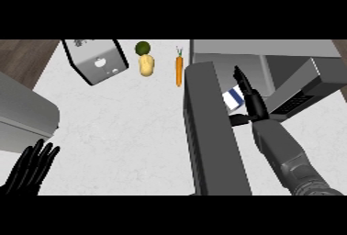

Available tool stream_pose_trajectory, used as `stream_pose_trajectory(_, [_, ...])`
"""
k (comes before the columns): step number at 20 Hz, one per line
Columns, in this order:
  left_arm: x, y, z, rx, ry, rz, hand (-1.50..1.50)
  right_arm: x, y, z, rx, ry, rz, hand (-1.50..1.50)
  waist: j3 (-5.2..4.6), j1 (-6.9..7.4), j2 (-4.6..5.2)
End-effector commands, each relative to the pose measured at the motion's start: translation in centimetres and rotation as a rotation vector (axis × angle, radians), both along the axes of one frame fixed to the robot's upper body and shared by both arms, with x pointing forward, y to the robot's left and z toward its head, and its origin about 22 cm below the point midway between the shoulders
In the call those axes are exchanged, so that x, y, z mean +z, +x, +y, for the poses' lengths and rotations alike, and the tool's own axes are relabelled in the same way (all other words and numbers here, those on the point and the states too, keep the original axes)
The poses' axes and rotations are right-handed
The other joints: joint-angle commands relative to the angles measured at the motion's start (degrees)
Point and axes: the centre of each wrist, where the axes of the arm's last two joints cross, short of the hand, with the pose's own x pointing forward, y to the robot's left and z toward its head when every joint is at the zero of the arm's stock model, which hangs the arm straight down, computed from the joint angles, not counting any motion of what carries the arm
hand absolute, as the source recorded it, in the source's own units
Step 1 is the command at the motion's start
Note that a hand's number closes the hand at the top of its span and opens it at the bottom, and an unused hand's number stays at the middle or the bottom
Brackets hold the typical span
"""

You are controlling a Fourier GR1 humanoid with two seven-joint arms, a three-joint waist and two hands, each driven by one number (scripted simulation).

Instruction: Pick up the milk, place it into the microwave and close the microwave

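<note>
Milk (232, 99) inside microwave (271, 47), just left of right hand (254, 106), seemingly touching

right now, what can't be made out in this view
1. Milk, head view: only a blue and white patch shows; the open microwave door and the right hand hide the rest.
2. Whether the right hand holds the milk: hidden the same way.
3. Inside of the microwave: partly covered by the door and the right hand.
4. Grey appliance: cut off by the left edge, so its kind is unclear.
</note>
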Motion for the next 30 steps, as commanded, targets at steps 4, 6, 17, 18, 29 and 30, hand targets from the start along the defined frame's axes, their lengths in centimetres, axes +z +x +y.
stream_pose_trajectory(4, [0.8,-0.4,-1.5,-0.116,-0.018,0.008,-1.50,-2.7,-2.9,-2.5,0.150,0.204,0.019,-1.50,-0.04,-1.07,-0.49])
stream_pose_trajectory(6, [-0.2,-0.7,-2.6,-0.124,-0.020,0.022,-1.50,-3.6,-4.1,-3.1,0.154,0.198,0.039,-1.50,-0.14,-2.00,-0.87])
stream_pose_trajectory(17, [2.0,2.5,-8.1,-0.252,0.106,0.010,1.50,-4.8,-7.8,-7.7,0.147,0.297,0.027,-1.50,-0.16,-3.66,-1.37])
stream_pose_trajectory(18, [0.2,4.8,-8.1,-0.258,0.112,0.027,1.50,-4.4,-7.9,-8.6,0.134,0.310,0.031,-1.50,-0.21,-4.03,-1.08])
stream_pose_trajectory(29, [1.0,10.2,-15.1,-0.340,0.274,-0.007,1.50,-0.1,-8.3,-15.7,0.089,0.356,-0.013,-1.50,-0.17,-3.81,-0.80])
stream_pose_trajectory(30, [0.8,10.9,-16.1,-0.355,0.267,-0.016,1.50,0.3,-8.0,-15.3,0.087,0.344,-0.008,-1.50,-0.20,-3.80,-0.85])
